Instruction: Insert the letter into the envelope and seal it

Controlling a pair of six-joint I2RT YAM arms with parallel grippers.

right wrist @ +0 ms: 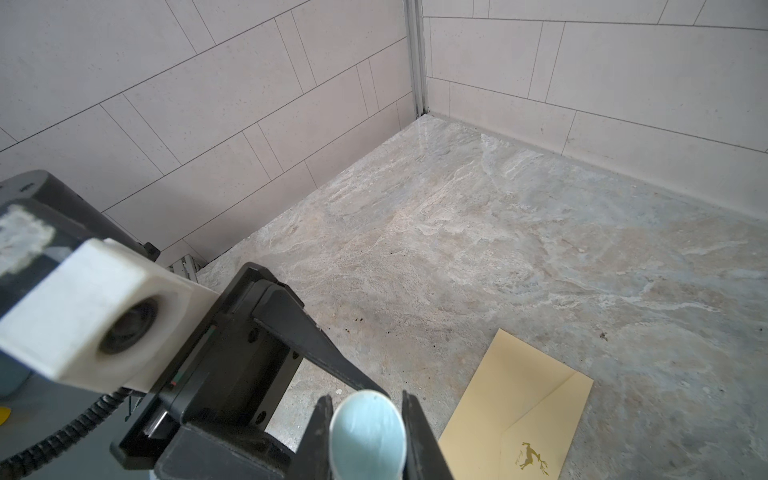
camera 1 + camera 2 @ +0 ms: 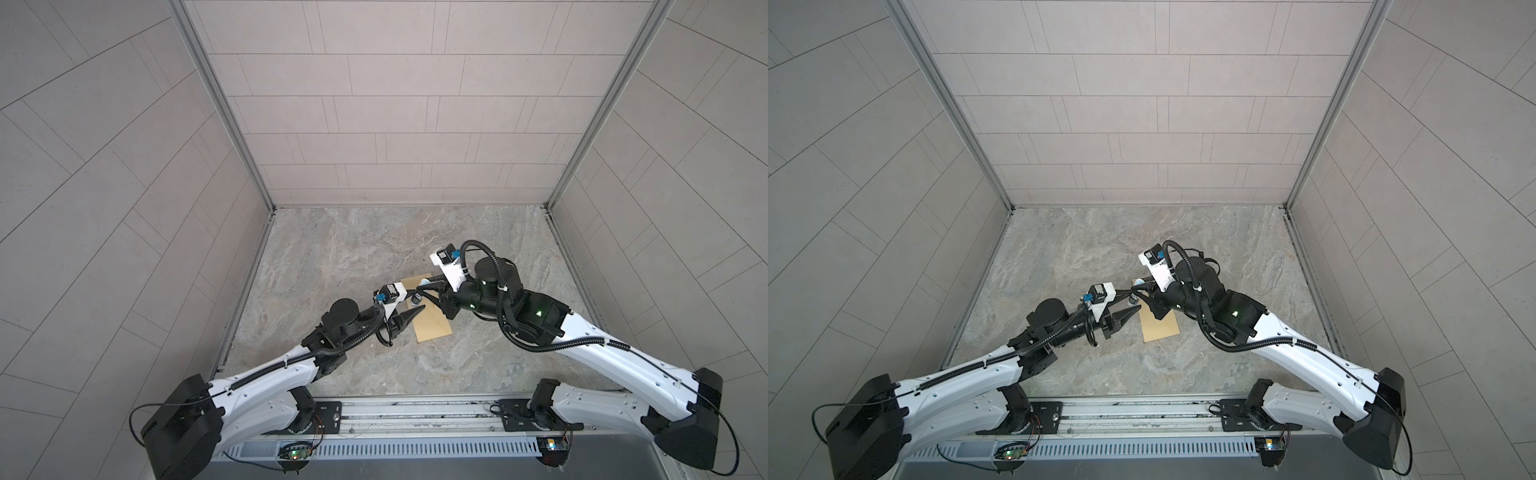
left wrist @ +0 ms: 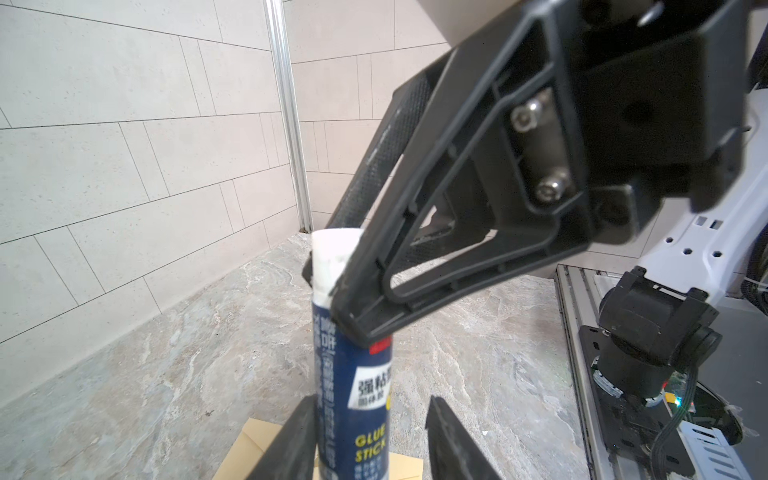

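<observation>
A blue glue stick [image 3: 353, 415] hangs above the yellow-tan envelope [image 2: 432, 328], which lies flat on the marble top. My right gripper [image 3: 330, 291] is shut on the stick's white end, which shows as a pale round face [image 1: 368, 436] between its fingers. My left gripper [image 3: 372, 401] is open around the blue body. One of its fingers [image 3: 291, 440] lies against the stick and the other stands apart from it. In the right wrist view the envelope [image 1: 519, 415] shows a gold deer emblem on its folded flap. The letter is out of view.
Tiled walls [image 2: 395, 104] close in the marble table [image 2: 353, 249] on three sides. A metal rail [image 2: 415, 415] with both arm bases runs along the front edge. Both arms meet over the envelope [image 2: 1160, 328] near the table's middle.
</observation>
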